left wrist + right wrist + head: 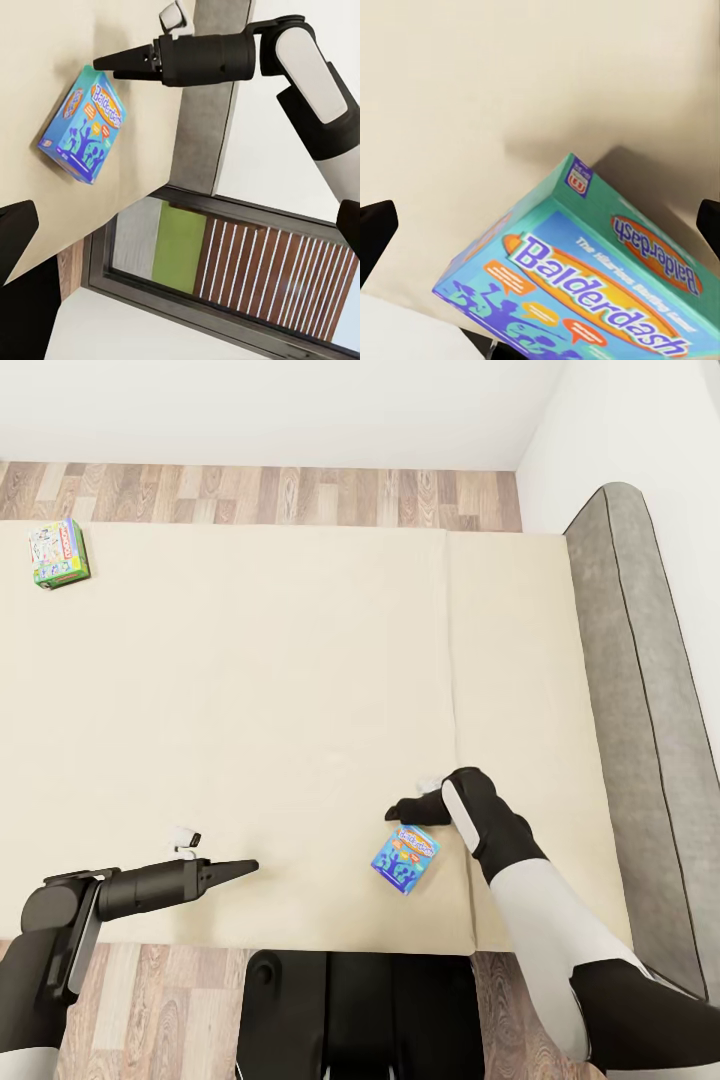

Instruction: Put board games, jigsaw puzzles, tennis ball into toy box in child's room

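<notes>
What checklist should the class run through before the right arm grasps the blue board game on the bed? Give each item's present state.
1. Blue board game lies near the mattress's front edge, in reach: ok.
2. Right gripper open, box between its fingers: open, but box not yet between them.
3. Fingers touching the box: cannot tell.
4. Left gripper clear of the box: ok.
5. Monopoly box far across the bed, out of the way: ok.
6. Toy box within reach: cannot tell.
</notes>
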Robot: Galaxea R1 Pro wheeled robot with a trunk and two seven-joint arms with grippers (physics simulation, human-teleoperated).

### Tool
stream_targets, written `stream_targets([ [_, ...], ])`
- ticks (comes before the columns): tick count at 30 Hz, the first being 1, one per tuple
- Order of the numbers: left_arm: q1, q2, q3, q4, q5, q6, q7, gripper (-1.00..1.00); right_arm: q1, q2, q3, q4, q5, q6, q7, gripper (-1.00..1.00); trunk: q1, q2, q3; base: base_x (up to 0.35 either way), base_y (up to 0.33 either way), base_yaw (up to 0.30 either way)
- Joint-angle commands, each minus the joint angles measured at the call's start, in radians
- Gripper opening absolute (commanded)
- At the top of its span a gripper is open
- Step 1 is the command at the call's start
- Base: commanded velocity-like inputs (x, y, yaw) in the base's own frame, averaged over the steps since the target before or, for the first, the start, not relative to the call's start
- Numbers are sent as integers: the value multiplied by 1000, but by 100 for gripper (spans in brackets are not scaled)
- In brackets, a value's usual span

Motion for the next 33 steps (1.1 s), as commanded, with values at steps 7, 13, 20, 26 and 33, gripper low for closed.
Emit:
stream_targets([
  [7,0,0,1,0,0,11,-4,100,7,-1,4,2,-4,4,1,100,1,-2,-1,0,0,0],
  [13,0,0,1,0,0,11,-4,100,17,-6,4,5,-1,4,1,100,1,-2,-1,0,0,0],
  [20,0,0,1,0,0,11,-4,100,23,-9,7,6,2,4,1,100,1,-2,-1,0,0,0],
  [26,0,0,1,0,0,10,-4,100,31,-9,8,8,4,4,0,100,1,-2,-1,0,0,0],
  [33,0,0,1,0,0,9,-4,100,37,-9,13,8,6,4,0,100,1,-2,-1,0,0,0],
])
